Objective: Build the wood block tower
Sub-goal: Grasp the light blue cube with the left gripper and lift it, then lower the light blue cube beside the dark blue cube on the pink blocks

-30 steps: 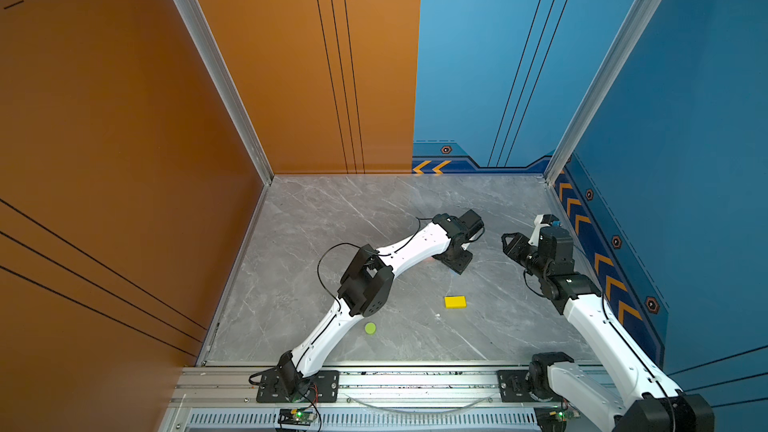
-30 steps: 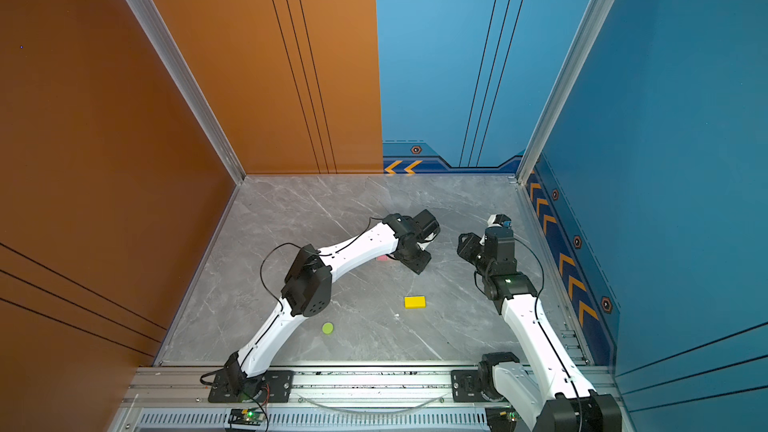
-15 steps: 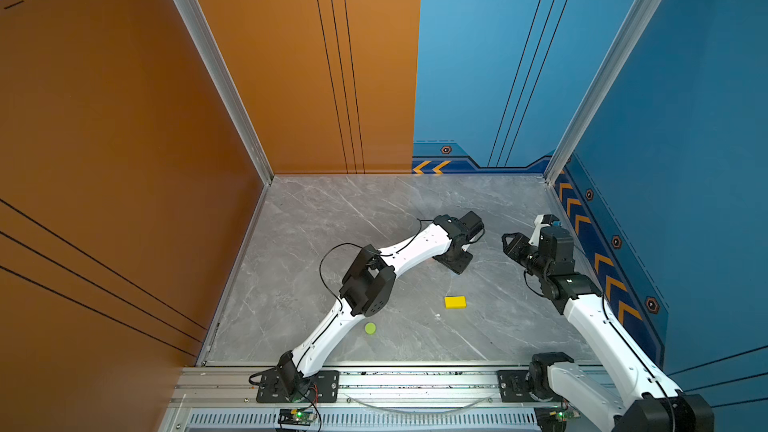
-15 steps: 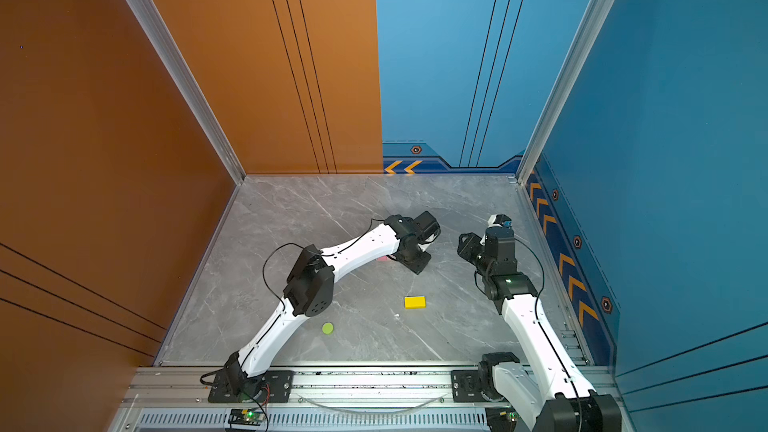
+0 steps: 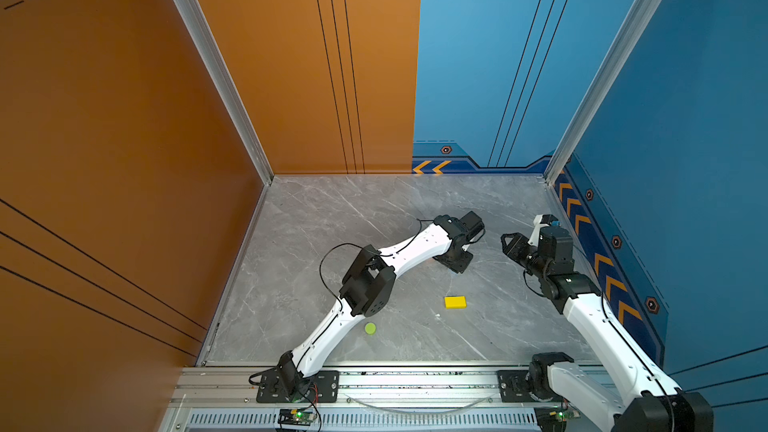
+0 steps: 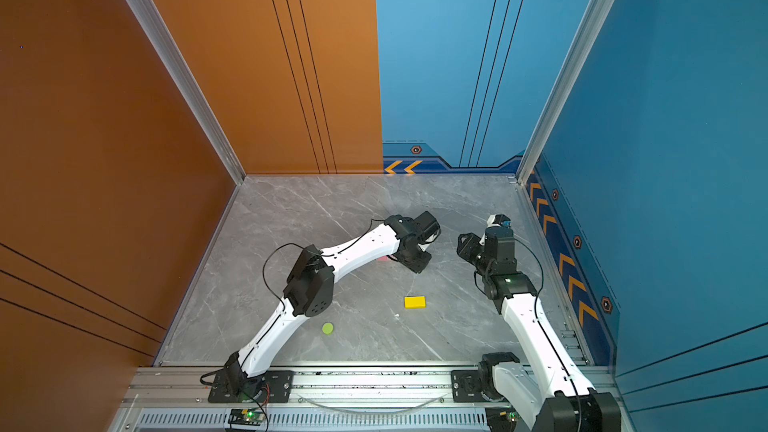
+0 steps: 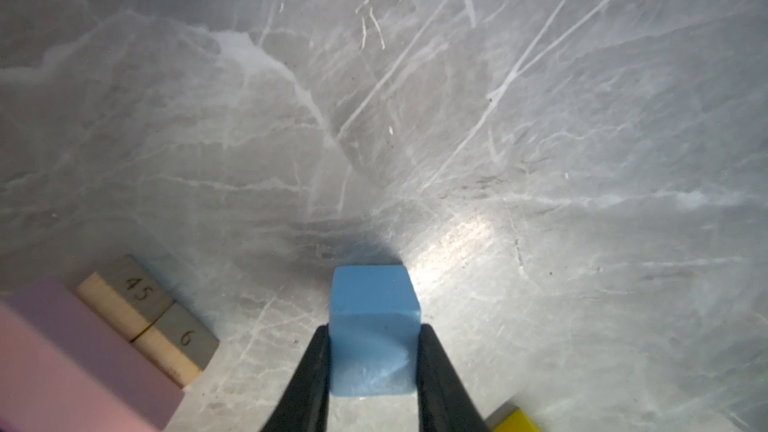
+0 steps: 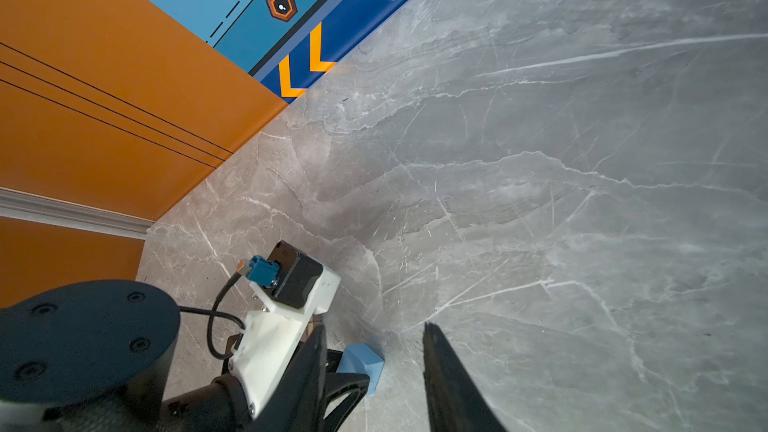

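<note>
Where left hand (image 7: 374, 328) grips, light-blue cube (image 7: 371, 299) sits.

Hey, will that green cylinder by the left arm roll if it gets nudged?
Probably not: the green cylinder shows its round face upward, so it likely stands on end and would slide. Knocked onto its side, it could roll across the smooth table.

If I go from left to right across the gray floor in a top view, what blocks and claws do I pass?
green cylinder → yellow brick → right claw
</note>
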